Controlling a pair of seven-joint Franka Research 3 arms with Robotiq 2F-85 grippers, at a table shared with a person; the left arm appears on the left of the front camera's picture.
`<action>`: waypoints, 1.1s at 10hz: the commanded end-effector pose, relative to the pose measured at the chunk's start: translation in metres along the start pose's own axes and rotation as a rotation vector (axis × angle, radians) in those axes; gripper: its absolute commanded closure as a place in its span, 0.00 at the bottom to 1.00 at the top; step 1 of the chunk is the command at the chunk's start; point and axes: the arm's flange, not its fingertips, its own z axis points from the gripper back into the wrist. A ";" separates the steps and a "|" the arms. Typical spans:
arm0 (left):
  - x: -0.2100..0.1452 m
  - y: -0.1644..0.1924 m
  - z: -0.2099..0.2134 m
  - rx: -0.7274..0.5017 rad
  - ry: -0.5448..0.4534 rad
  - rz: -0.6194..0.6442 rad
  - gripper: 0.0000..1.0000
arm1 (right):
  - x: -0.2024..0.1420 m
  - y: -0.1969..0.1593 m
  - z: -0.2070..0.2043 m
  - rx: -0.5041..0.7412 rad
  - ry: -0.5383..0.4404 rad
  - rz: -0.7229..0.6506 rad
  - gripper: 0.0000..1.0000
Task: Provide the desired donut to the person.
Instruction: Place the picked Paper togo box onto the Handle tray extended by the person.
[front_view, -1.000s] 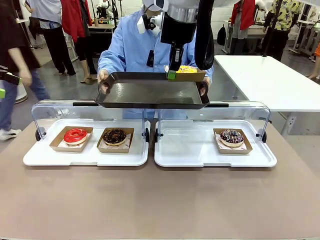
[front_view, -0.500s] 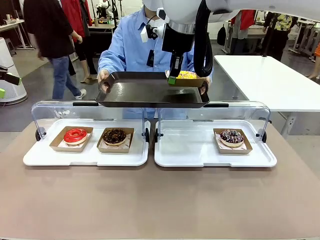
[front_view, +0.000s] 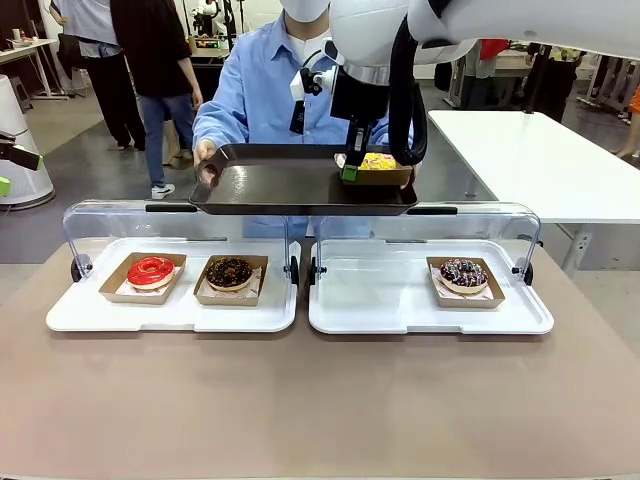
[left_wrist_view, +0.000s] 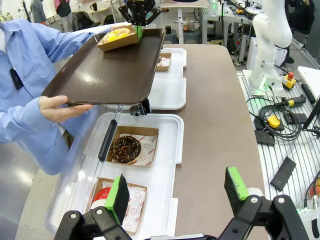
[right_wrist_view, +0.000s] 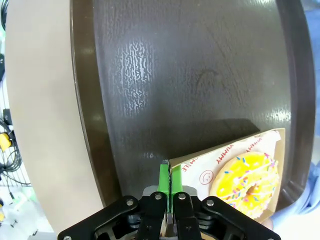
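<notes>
A yellow sprinkled donut (front_view: 378, 161) lies in a brown cardboard tray. My right gripper (front_view: 349, 174) is shut on that tray's near edge. It hangs at the far right corner of the dark serving tray (front_view: 290, 188) that the person (front_view: 255, 95) holds out in both hands. I cannot tell whether the cardboard touches the serving tray. The right wrist view shows the donut (right_wrist_view: 245, 185) beside the shut gripper (right_wrist_view: 166, 172), with a shadow on the dark tray (right_wrist_view: 190, 75). In the left wrist view my left gripper (left_wrist_view: 177, 187) stands open and holds nothing, far from the donut (left_wrist_view: 116, 35).
Two white display trays with raised clear lids sit along the table's far edge. The left tray (front_view: 170, 315) holds a red donut (front_view: 150, 270) and a chocolate donut (front_view: 229, 271). The right tray (front_view: 380, 300) holds a dark sprinkled donut (front_view: 463, 273). A white table (front_view: 540, 165) stands at the far right.
My right gripper has come down with the yellow donut, closer to the serving tray's surface. The person keeps the tray steady. Bystanders behind have walked along.
</notes>
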 end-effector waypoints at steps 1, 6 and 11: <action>0.001 -0.001 0.002 -0.002 -0.003 -0.003 0.00 | -0.002 0.000 -0.002 0.004 -0.033 0.000 0.98; 0.001 -0.001 0.002 -0.002 -0.003 -0.003 0.00 | -0.001 0.001 -0.004 0.015 -0.035 0.016 0.40; 0.001 -0.001 0.002 -0.002 -0.003 -0.003 0.00 | -0.002 0.002 -0.005 0.028 -0.029 0.024 0.05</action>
